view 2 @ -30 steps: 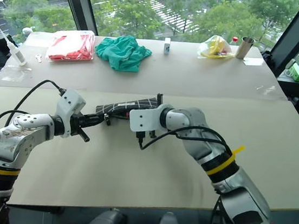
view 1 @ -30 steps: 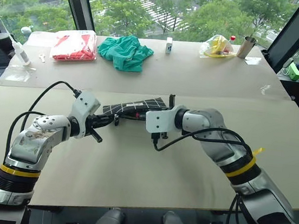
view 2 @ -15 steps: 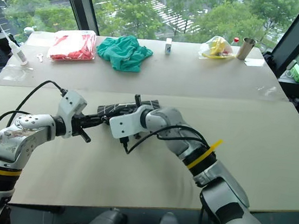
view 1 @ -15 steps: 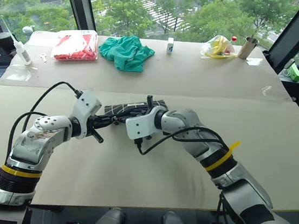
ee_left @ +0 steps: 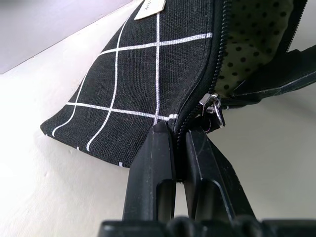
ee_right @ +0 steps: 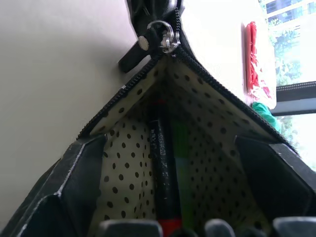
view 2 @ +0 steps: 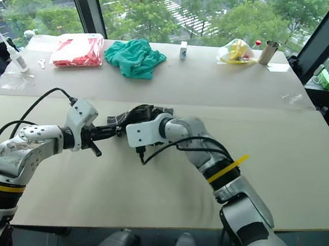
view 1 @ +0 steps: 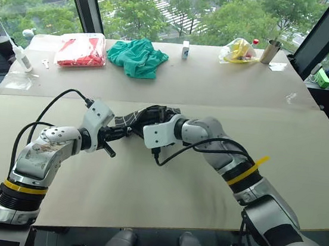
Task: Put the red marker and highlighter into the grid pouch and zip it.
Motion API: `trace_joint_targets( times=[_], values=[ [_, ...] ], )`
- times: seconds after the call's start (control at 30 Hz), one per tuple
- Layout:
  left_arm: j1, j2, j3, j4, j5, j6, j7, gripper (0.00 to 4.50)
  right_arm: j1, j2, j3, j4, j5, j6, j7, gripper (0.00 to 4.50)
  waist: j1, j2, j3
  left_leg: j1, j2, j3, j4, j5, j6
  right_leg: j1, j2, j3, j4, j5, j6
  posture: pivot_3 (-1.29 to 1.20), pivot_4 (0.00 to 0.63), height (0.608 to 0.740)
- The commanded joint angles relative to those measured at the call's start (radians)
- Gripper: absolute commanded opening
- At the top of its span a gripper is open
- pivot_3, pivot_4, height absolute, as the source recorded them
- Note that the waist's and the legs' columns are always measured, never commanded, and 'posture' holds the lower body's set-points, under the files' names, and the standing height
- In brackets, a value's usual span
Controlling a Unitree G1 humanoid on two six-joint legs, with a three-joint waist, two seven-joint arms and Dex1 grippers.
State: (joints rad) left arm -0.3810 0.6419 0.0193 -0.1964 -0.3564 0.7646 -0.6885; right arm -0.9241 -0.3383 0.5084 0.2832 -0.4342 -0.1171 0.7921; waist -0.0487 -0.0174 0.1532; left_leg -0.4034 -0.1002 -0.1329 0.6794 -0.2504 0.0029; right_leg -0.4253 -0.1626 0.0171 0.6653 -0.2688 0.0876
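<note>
The grid pouch (view 1: 135,118) lies at mid-table, black with white lines, its mouth unzipped. My left gripper (ee_left: 178,136) is shut on the pouch's end just below the zipper slider (ee_left: 212,104). My right gripper (ee_right: 173,148) is open, and its fingers (ee_right: 84,168) stand spread inside the pouch mouth, holding the dotted lining apart. Inside, the red marker (ee_right: 160,168) lies along the bottom, black section towards the slider and red end near me. The highlighter (ee_right: 180,148) shows as a green shape beside it.
Along the far side of the table are a red-and-clear plastic bag (view 1: 82,50), a green cloth (view 1: 138,57), a small white box (view 1: 186,49), a yellow bag (view 1: 239,50) and a metal cup (view 1: 272,51). A white bottle (view 1: 21,57) stands at the far left.
My right gripper has slid left along the pouch and spread its fingers wide inside the mouth. The left gripper has kept its grip and place.
</note>
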Motion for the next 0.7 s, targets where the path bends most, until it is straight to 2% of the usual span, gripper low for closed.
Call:
trace_joint_targets(
  times=[0.03,0.17,0.23,0.33,0.53,0.6,0.7],
  values=[
    [-0.002,0.004,0.007,-0.028,-0.005,-0.012,-0.005,0.00,-0.055,-0.058,-0.149,-0.113,0.178,0.034,0.107,4.49,0.001,0.000,0.000,0.000,0.000,0.000,0.000,0.000,0.000,0.000,0.000,0.000,0.000,0.000,0.000,0.00,0.150,0.740],
    [-0.001,0.004,0.007,-0.029,-0.003,-0.012,-0.002,0.00,-0.043,-0.089,-0.276,-0.182,0.337,0.154,0.149,4.49,0.004,0.000,0.000,0.000,0.000,0.000,0.000,0.000,0.000,0.000,0.000,0.000,0.000,0.000,0.000,0.00,0.150,0.740],
    [-0.001,0.001,0.007,-0.029,-0.003,-0.012,0.000,0.00,0.005,-0.080,-0.380,-0.293,0.555,0.384,0.206,4.49,0.004,0.000,0.000,0.000,0.000,0.000,0.000,0.000,0.000,0.000,0.000,0.000,0.000,0.000,0.000,0.00,0.150,0.740],
    [-0.001,0.000,0.006,-0.031,-0.003,-0.012,0.000,0.00,0.079,-0.135,-0.439,-0.408,0.719,0.607,0.277,4.49,0.004,0.000,0.000,0.000,0.002,0.000,-0.001,0.000,0.000,0.001,0.001,-0.001,0.001,0.001,-0.001,0.00,0.150,0.740],
    [0.005,0.014,0.023,-0.052,-0.015,-0.010,-0.012,0.00,0.295,-0.280,-0.481,-0.539,0.774,0.758,0.255,4.49,0.015,0.000,0.000,-0.001,0.001,0.000,0.000,-0.001,0.001,0.001,0.000,-0.001,-0.001,0.001,-0.001,0.00,0.150,0.740],
    [0.005,0.015,0.026,-0.059,-0.018,-0.009,-0.015,0.00,0.351,-0.293,-0.490,-0.621,0.834,0.841,0.246,4.49,0.014,0.000,0.000,-0.001,0.001,0.001,0.000,-0.001,0.001,0.000,0.000,0.000,-0.001,0.001,-0.001,0.00,0.150,0.740],
    [-0.004,0.000,0.020,-0.065,-0.022,-0.008,-0.011,0.00,0.454,-0.250,-0.446,-0.746,0.912,0.951,0.190,4.49,0.009,0.000,0.000,0.000,0.003,0.002,-0.001,-0.001,0.001,0.000,0.001,0.000,-0.001,0.001,-0.001,0.00,0.150,0.740]
  ],
)
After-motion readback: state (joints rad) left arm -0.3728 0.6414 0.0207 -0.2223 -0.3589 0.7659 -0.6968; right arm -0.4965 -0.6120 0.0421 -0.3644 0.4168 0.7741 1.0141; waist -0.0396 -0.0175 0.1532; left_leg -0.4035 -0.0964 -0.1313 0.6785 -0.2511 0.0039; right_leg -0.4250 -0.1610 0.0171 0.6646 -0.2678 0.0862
